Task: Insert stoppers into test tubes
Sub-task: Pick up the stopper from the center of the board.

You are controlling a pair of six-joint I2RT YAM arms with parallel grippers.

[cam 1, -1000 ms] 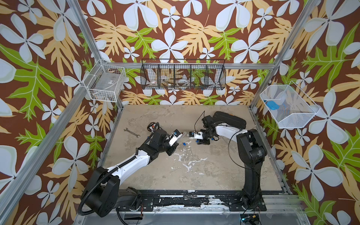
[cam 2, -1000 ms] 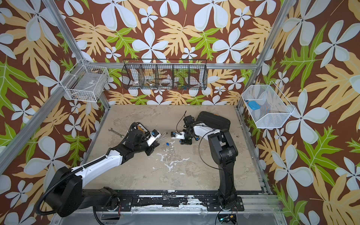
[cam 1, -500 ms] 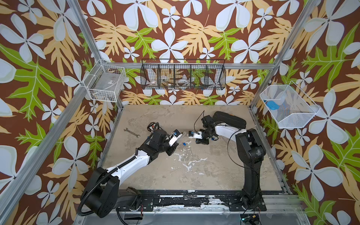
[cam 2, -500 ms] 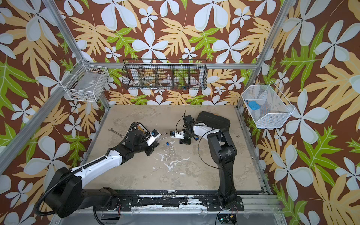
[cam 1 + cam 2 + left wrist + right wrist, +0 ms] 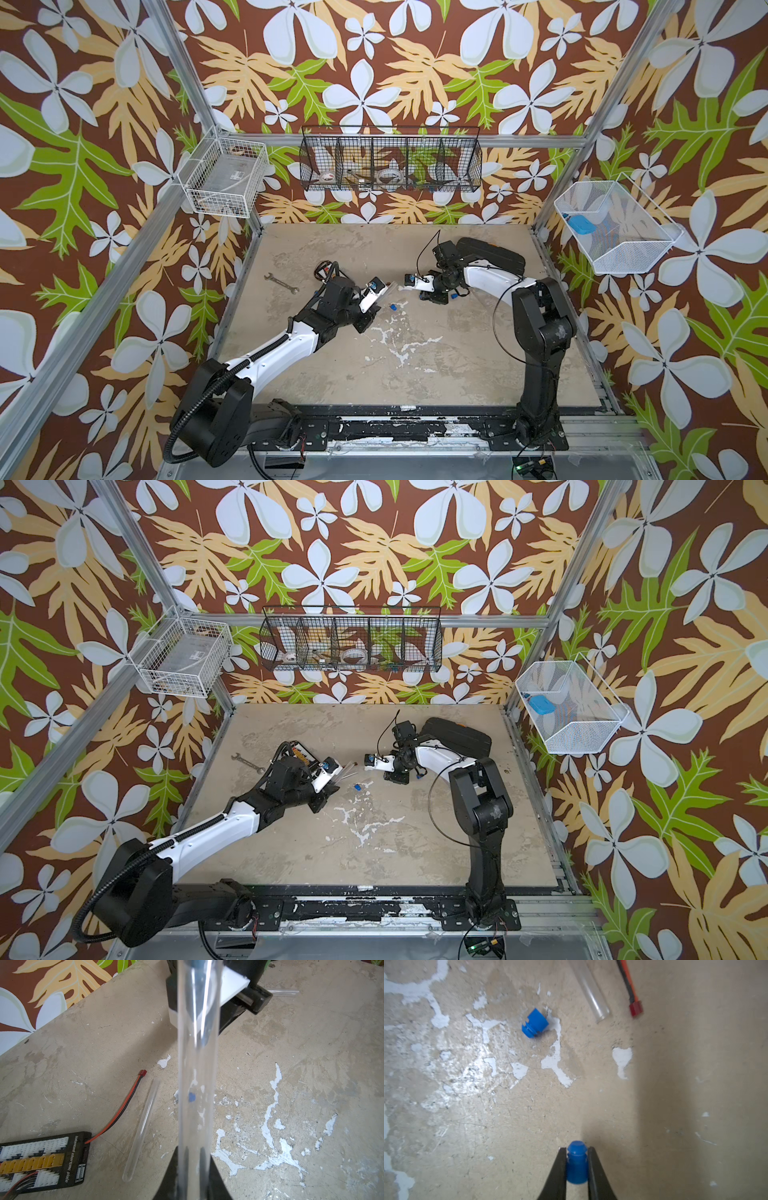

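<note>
Right pincer (image 5: 577, 1156) is clamped on the held stopper (image 5: 576, 1167), both fingers against its sides, ribbed narrow end pointing outward. Left pincer (image 5: 193, 1182) is closed on one end of the held tube (image 5: 197, 1064). The rest of the tube sticks out free toward the right pincer, and I take that free end for the mouth. The two meet over the middle of the table (image 5: 415, 374), a little toward the far edge. In both top views tube tip and stopper look near but apart.

Risks, as I judge them:
- Alignment. The held tube does not show in my right wrist view, so the stopper's axis is likely not on the mouth yet. If I push now, the plug catches the rim.
- Stopper grip is at the fingertips only. A skewed contact could twist it or squirt it out. It would drop and roll, ending up like the loose stopper (image 5: 535, 1023) on the table.
- The tube looks slick and is held by one end. An end-on push may slide it back through the left pincer, or lever the free end aside.
- Forcing a crooked plug could crack the tube. I can't tell its material.
- A dropped stopper could land by the spare tube (image 5: 591, 993) and the red-and-black lead (image 5: 636, 1008), where it would be awkward to retrieve.
</note>
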